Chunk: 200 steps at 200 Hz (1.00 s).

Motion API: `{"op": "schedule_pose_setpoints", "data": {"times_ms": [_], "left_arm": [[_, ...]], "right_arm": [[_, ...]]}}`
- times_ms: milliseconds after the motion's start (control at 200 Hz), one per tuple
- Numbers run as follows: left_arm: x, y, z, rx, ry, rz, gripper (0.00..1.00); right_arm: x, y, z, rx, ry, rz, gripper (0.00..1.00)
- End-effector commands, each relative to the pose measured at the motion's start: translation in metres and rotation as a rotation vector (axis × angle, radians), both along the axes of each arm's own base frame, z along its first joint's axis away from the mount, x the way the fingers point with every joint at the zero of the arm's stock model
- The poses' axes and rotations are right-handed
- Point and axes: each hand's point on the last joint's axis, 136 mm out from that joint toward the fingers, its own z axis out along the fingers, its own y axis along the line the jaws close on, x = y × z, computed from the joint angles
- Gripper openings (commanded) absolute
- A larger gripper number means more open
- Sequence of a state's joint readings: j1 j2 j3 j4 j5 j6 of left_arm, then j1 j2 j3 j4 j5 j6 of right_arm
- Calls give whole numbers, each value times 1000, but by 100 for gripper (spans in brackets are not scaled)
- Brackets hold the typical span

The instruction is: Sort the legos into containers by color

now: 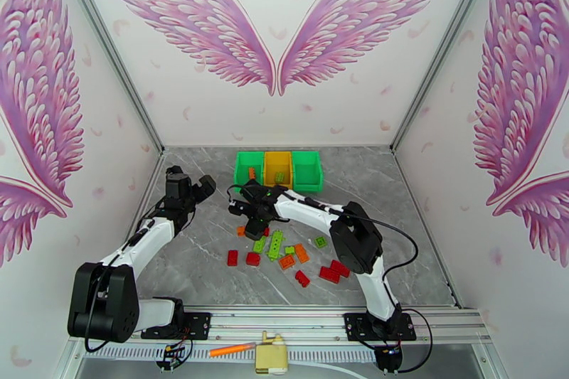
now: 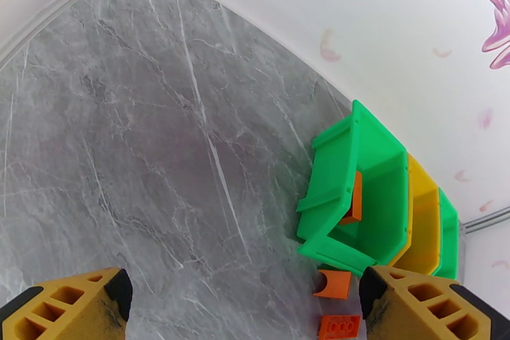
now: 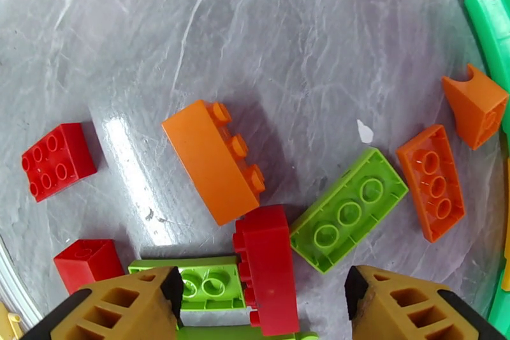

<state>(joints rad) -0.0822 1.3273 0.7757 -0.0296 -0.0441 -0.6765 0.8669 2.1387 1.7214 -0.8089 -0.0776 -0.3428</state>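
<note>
saw, by right wrist, red lego [image 3: 268,252] between spread right gripper [image 3: 261,290], reached near the containers [image 2: 331,169]; held left gripper [image 2: 242,293] agape left of them.

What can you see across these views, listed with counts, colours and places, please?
containers: three, green-yellow-green, joined row at the table's far side.
binned legos: two; orange lego in the left green bin, light green lego in the yellow bin.
loose legos: roughly a dozen; red, orange, light green; table before the bins.
orange stick: one, on the near rail.
table: one, grey marble.
left arm: white-black, jaws open over bare table left of the bins.
right arm: white-black, jaws open over the loose legos.
</note>
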Motion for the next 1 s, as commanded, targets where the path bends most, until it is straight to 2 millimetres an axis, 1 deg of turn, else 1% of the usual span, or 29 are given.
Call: {"op": "schedule_pose_setpoints", "data": {"times_ms": [0, 70, 195, 280, 320, 445, 535, 600, 730, 855, 920, 995], "left_arm": [[-11, 6, -1, 32, 17, 6, 99], [-12, 7, -2, 38, 20, 7, 99], [-13, 5, -1, 34, 18, 2, 99], [-13, 5, 1, 32, 11, -1, 99], [-13, 5, 1, 31, 10, -1, 99], [-12, 4, 2, 31, 9, -3, 99], [-12, 4, 2, 30, 7, -4, 99], [-13, 6, 3, 39, 5, 1, 99], [-15, 10, 3, 68, 8, 12, 99], [-17, 10, 6, 86, -6, 4, 99], [-18, 9, 7, 96, -14, -1, 99], [-20, 10, 8, 115, -18, 1, 99]], "right_arm": [[2, -2, -7, -65, -8, 5, 63], [4, -3, -12, -83, -11, 4, 56], [4, -2, -19, -97, -8, 8, 54], [5, -2, -22, -101, -5, 6, 48], [5, -3, -24, -104, -3, 4, 46], [6, -1, -23, -97, -5, 3, 36], [6, 0, -18, -86, -13, 1, 26], [6, 1, -13, -70, -13, -2, 24], [7, 2, -3, -44, -29, -11, 23], [8, 1, 10, 0, -45, -24, 23], [7, 3, 20, 49, -42, -33, 23], [8, 5, 36, 129, -48, -49, 22]]}}
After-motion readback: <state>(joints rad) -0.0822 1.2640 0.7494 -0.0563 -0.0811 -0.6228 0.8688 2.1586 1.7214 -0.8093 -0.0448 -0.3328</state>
